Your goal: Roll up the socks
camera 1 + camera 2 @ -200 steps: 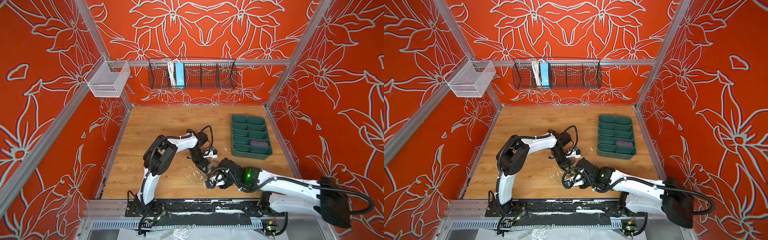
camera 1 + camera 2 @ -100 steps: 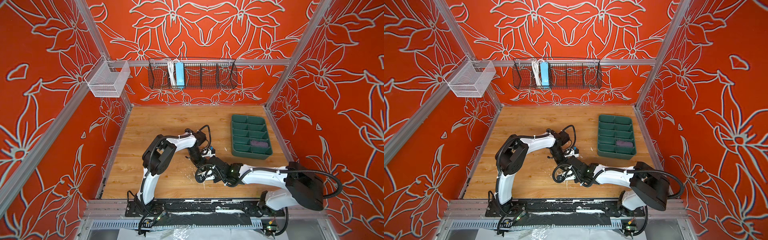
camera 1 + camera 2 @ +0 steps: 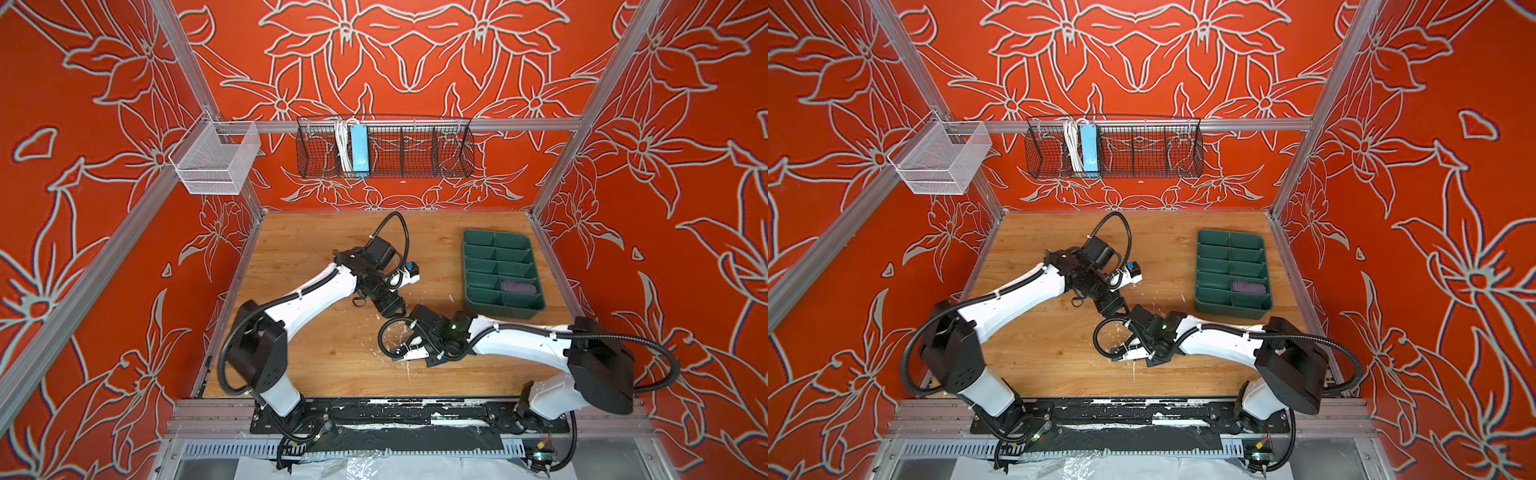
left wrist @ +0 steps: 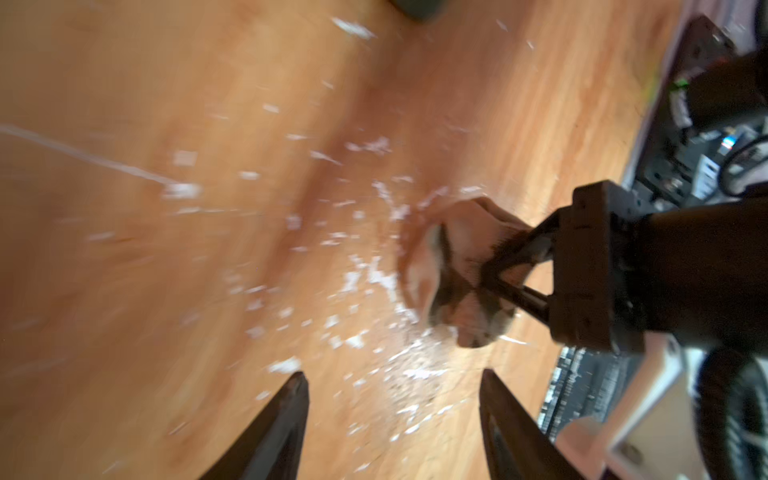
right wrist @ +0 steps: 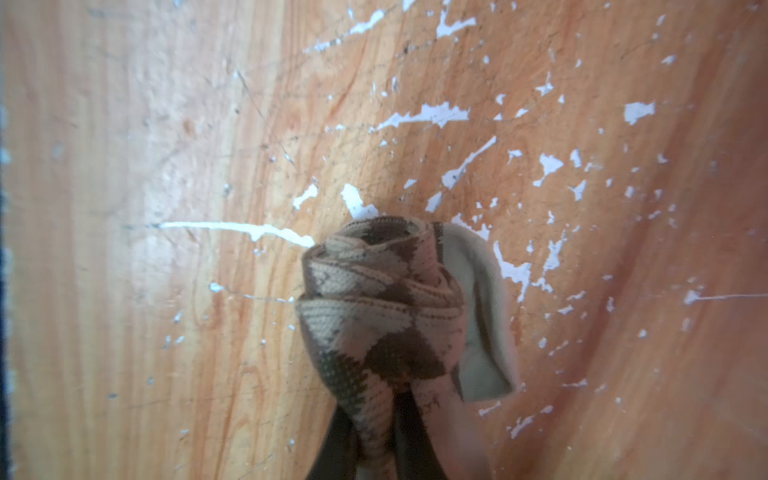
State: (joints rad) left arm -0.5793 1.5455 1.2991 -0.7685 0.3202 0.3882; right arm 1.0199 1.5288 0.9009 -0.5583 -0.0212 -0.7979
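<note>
Over on the left, my left gripper (image 4: pixel 390 374) hangs above the scratched, white-flecked wooden table (image 3: pixel 332 357), its dark tapered jaws spread wide with nothing between them. Just beside it, the right gripper (image 5: pixel 374 449) pinches the beige sock (image 5: pixel 374 307), a knitted argyle strip wound into a tight rosette with one plain flap loose. Farther right, the purple sock (image 3: pixel 517 286) lies bundled in a green plastic tray (image 3: pixel 503 309), in a right-hand compartment near the front.
</note>
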